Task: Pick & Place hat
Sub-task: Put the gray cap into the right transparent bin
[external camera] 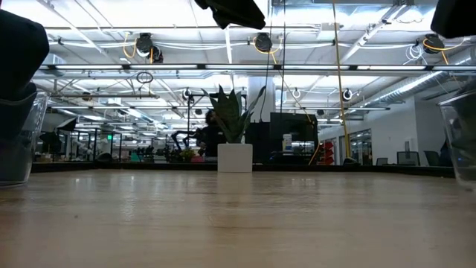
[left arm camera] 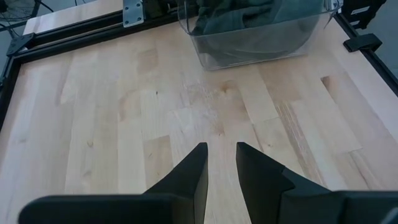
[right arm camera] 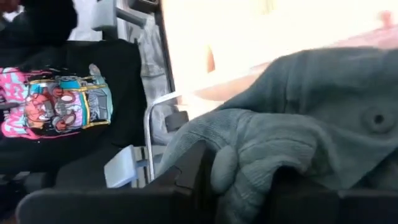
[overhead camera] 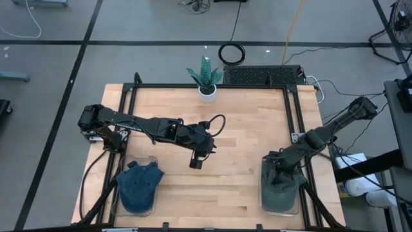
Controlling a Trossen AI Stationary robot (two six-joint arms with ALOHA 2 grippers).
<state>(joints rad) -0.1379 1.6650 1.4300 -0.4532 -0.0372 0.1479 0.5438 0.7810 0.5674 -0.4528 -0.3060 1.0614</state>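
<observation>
A grey-green hat (overhead camera: 281, 188) lies in a clear bin (overhead camera: 264, 205) at the table's near right corner. My right gripper (overhead camera: 278, 173) reaches down into that bin and is shut on the hat's cloth (right arm camera: 323, 106). A dark blue hat (overhead camera: 138, 185) fills a second clear bin (overhead camera: 154, 158) at the near left, with no gripper on it. My left gripper (overhead camera: 195, 163) hangs over the bare table between the two bins, open by a narrow gap (left arm camera: 221, 146), touching nothing. In its wrist view the right bin (left arm camera: 249, 53) stands ahead. My right gripper pinches a bunched fold of the grey-green hat (right arm camera: 233, 163) between its two fingers (right arm camera: 189, 171), coming from above and slanting down into the bin. The rest of the hat lies slack in the bin around the fingers. How far back the cloth reaches is hidden.
A potted plant in a white pot (overhead camera: 206, 78) stands at the far edge's middle. A black frame (overhead camera: 293, 109) borders the wooden table. Bare wood (overhead camera: 238, 135) lies between the bins. A person in a black printed T-shirt (right arm camera: 62, 106) shows beyond the table's near side.
</observation>
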